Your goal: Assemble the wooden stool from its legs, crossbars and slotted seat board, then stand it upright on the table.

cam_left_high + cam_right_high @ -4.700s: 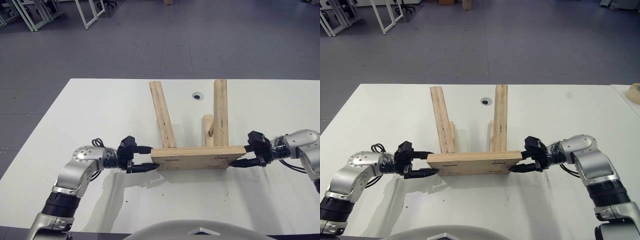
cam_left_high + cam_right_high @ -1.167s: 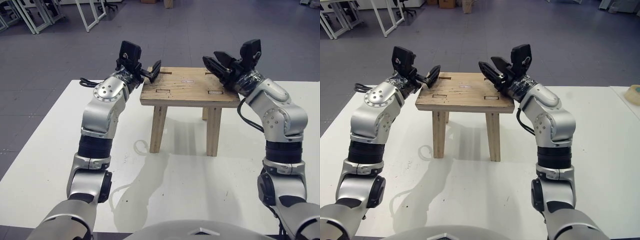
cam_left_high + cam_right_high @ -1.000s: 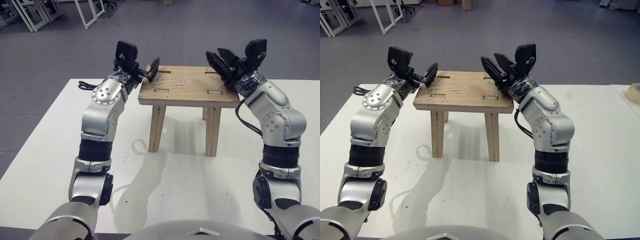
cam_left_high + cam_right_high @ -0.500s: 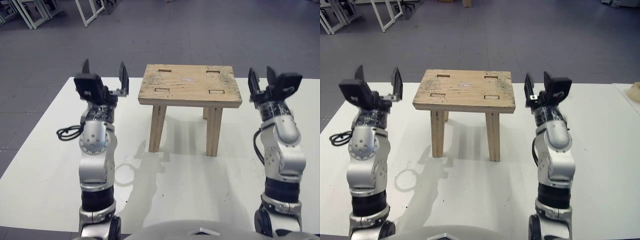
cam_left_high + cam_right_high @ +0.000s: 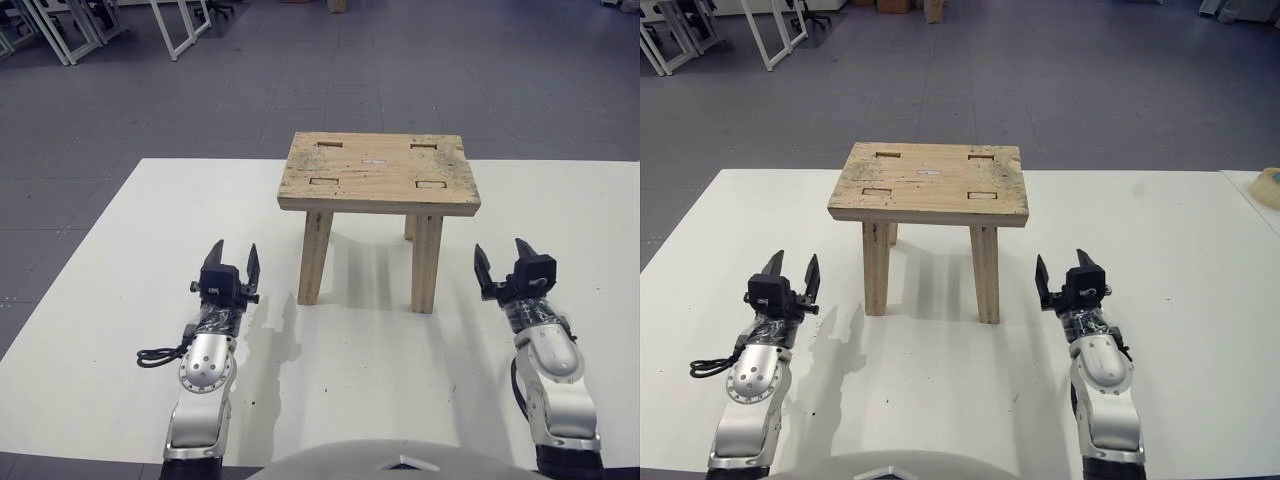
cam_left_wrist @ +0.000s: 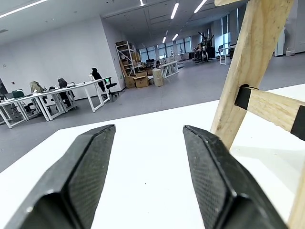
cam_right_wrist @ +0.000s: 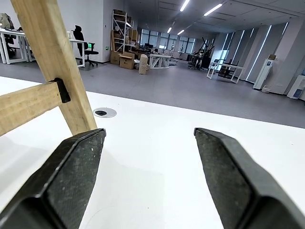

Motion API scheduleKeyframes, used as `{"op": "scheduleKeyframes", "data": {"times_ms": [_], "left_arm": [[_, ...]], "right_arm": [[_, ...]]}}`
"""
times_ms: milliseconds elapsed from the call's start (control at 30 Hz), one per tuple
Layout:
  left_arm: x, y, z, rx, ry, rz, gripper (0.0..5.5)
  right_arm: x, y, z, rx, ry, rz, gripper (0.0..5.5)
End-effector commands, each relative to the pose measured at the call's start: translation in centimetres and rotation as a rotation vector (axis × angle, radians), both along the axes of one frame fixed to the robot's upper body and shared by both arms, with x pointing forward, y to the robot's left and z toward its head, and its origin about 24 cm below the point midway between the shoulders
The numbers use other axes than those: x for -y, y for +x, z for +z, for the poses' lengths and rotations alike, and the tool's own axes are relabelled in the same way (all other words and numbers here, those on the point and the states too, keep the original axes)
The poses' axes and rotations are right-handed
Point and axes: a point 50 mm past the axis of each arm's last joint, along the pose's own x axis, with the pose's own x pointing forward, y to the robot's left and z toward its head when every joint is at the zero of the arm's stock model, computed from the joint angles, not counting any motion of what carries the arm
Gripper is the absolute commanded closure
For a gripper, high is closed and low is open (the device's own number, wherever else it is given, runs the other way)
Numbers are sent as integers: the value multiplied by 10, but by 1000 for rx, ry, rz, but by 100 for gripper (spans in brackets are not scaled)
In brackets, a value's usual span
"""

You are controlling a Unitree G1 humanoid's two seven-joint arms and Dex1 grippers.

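Rough wooden stool (image 5: 378, 175) standing upright on the white surface (image 5: 120, 260), rectangular seat running left-right, both jaws wide apart.

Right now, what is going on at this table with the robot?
Nothing is being handled at this moment. The wooden stool is fully assembled and stands upright on its legs on the white table. The left gripper and the right gripper are both open and empty, low over the table on either side of the stool and apart from it. The task looks finished.
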Motion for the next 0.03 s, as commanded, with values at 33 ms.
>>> {"op": "scheduleKeyframes", "data": {"times_ms": [33], "left_arm": [[0,-8,-5,-19,-24,39,286]], "right_arm": [[3,1,-4,-41,-48,35,207]]}}
